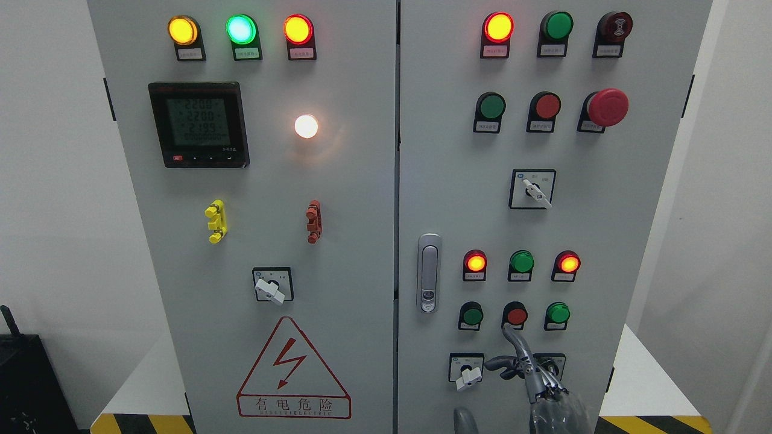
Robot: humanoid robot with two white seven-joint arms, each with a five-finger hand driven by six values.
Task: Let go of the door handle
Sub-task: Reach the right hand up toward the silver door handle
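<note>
grey cabinet (362, 199), red warning triangle (294, 374)

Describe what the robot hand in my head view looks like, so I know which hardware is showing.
The robot hand at the lower right is dark grey metal, with slim, jointed, silvery fingers and a glossy, translucent-looking grey palm shell. No cables or markings are visible.

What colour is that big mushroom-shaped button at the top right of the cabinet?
Red. The mushroom-shaped button shows clearly in the head view.
</note>
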